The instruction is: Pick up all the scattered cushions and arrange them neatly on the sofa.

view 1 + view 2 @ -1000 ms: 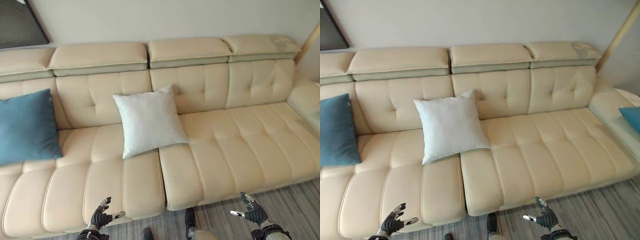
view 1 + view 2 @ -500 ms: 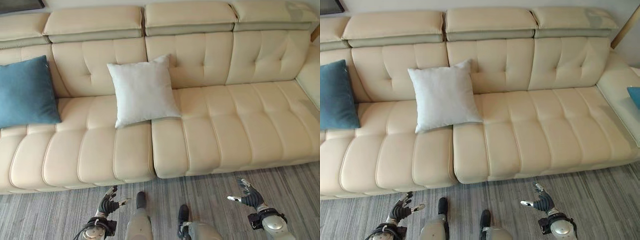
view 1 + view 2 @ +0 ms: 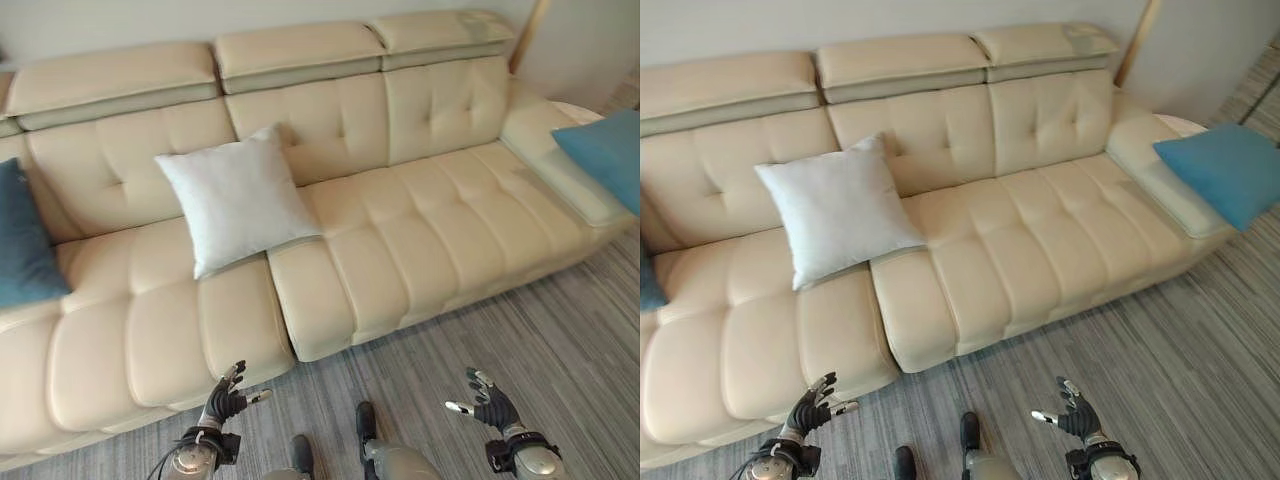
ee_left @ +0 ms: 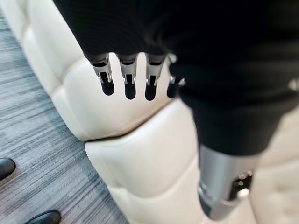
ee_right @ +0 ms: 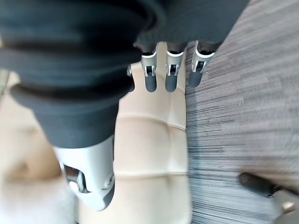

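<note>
White cushion [image 3: 235, 197] left of centre on cream sofa [image 3: 420, 240]; blue cushion [image 3: 1225, 170] right edge — left hand [image 3: 224, 402], right hand [image 3: 489, 406] at bottom, fingers spread, empty.

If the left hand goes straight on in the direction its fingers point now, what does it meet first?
Most likely the front edge of the sofa. The left hand is open, holds nothing, and points at the seat just ahead; nothing lies between them. Depth is hard to judge.

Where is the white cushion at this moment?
In the left eye view, the white cushion leans against the sofa backrest, left of centre, above the seat seam.
</note>
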Robot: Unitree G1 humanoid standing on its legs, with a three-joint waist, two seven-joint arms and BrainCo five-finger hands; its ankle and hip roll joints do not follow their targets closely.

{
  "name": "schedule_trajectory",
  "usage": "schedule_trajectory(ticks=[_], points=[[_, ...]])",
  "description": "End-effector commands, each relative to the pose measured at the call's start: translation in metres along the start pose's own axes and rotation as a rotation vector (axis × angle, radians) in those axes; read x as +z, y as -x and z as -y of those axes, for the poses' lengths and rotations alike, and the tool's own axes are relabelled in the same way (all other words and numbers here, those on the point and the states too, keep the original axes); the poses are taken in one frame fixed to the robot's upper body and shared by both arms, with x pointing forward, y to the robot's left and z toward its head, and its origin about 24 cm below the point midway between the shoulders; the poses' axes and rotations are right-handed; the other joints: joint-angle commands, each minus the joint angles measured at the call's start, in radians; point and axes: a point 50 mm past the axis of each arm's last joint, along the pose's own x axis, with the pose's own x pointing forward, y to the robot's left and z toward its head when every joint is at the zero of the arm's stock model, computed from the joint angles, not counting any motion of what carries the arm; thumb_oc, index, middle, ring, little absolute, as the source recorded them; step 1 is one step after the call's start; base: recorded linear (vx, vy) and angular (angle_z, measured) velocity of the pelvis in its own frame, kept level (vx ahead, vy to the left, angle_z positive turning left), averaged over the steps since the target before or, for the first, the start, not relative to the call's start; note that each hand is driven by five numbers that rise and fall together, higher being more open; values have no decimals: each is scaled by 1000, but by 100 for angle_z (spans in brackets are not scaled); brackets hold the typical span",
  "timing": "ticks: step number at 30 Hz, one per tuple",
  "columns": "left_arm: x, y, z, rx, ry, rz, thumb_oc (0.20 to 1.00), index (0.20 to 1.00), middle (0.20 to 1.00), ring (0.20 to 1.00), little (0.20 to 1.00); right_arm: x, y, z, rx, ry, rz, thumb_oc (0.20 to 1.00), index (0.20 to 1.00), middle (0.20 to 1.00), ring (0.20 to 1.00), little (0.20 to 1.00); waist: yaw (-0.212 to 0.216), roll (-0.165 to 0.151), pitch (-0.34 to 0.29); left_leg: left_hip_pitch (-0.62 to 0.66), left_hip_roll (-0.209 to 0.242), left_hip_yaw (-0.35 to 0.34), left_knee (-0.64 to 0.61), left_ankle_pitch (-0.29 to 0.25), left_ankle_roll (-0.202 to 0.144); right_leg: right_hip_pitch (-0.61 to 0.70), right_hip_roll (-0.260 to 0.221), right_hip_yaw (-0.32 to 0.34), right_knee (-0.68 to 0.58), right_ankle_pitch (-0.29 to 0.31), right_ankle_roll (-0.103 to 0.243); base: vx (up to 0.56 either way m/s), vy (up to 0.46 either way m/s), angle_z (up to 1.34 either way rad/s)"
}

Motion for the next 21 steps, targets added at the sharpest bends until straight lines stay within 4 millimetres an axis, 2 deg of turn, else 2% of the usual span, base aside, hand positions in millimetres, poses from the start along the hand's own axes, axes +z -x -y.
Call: schedule_trajectory(ticks=[1,2,3,5,6,7,9,11,12,14,16,17,19,20,21], points=[[15,-6,-4,10,-20,72,1000,1000,1000,1000,1000,33,-16,11,-51,-38,121,1000,1000,1000,1000,1000,10,13,-3,-48,34,-41,99,-95,-35,40,-15,26,207,-121,76,-55,-1,-108],[19,-8,-3,4,-25,84,1000,1000,1000,1000,1000,37,-18,8,-51,-52,135,1000,1000,1000,1000,1000,11,15,2,-47,42,-18,100,-96,-34,22,-22,11,218,-116,82,-29,-15,-120],[24,-9,-4,-1,-39,105,1000,1000,1000,1000,1000,41,-19,5,-50,-70,150,1000,1000,1000,1000,1000,15,18,6,-38,54,13,96,-100,-34,16,-46,-47,225,-116,83,-30,-40,-124],[30,-9,-3,-16,-54,126,1000,1000,1000,1000,1000,42,-19,1,-43,-80,155,1000,1000,1000,1000,1000,22,24,2,-20,77,67,84,-99,-36,18,-105,-192,234,-120,71,49,-78,-127],[32,-9,-5,-19,-59,135,1000,1000,1000,1000,1000,42,-20,-1,-36,-73,155,1000,1000,1000,1000,1000,28,28,-6,5,90,99,81,-123,-46,31,-141,-277,241,-138,75,111,-91,-124],[32,-9,-4,-27,-63,132,1000,1000,1000,1000,1000,42,-19,-3,-27,-69,157,1000,1000,1000,1000,1000,31,26,-7,15,98,121,87,-127,-48,40,-160,-329,243,-139,70,105,-101,-131],[33,-9,-5,-30,-62,134,1000,1000,1000,1000,1000,45,-20,-6,-9,-46,164,1000,1000,1000,1000,1000,38,18,-20,33,108,193,99,-128,-55,65,-187,-442,213,-117,75,41,-130,-151],[33,-9,-4,-33,-64,128,1000,1000,1000,1000,1000,47,-21,-9,5,-25,166,1000,1000,1000,1000,1000,47,18,-26,65,124,260,93,-128,-61,28,-225,-539,280,-76,86,90,-186,-165],[33,-9,-3,-43,-67,127,1000,1000,1000,1000,1000,47,-20,-10,12,-26,167,1000,1000,1000,1000,1000,41,21,-28,79,128,270,90,-129,-64,12,-234,-547,295,-82,87,133,-265,-173],[33,-12,2,-65,-73,122,1000,1000,1000,1000,1000,41,-16,-8,8,-28,156,1000,1000,1000,1000,1000,4,13,-36,75,153,283,137,-138,-86,38,-202,-505,214,-102,81,138,-352,-97],[34,-13,10,-92,-54,131,1000,1000,1000,1000,1000,39,-14,-3,-4,-30,154,1000,1000,1000,1000,1000,-6,12,-35,37,215,294,285,-119,-120,78,-162,-482,146,-119,56,154,-347,8],[34,-14,14,-100,-41,128,1000,1000,1000,1000,1000,41,-13,-1,-5,-23,162,1000,1000,1000,1000,1000,-6,10,-26,13,237,277,367,-86,-136,100,-143,-462,124,-132,42,157,-314,-23],[33,-15,21,-115,-30,122,1000,1000,1000,1000,1000,42,-14,1,4,-6,164,1000,1000,1000,1000,1000,8,12,-11,-30,256,198,461,-45,-161,132,-104,-425,96,-152,15,119,-213,-71],[33,-15,21,-115,-29,123,1000,1000,1000,1000,1000,42,-14,1,3,-6,164,1000,1000,1000,1000,1000,7,15,-10,-33,261,194,468,-47,-164,133,-100,-427,93,-153,12,133,-157,-107],[32,-14,24,-119,-23,119,1000,1000,1000,1000,1000,46,-14,-1,19,11,173,1000,1000,1000,1000,1000,30,4,2,-103,213,87,471,-73,-140,160,-85,-375,76,-162,2,162,-133,-100]])
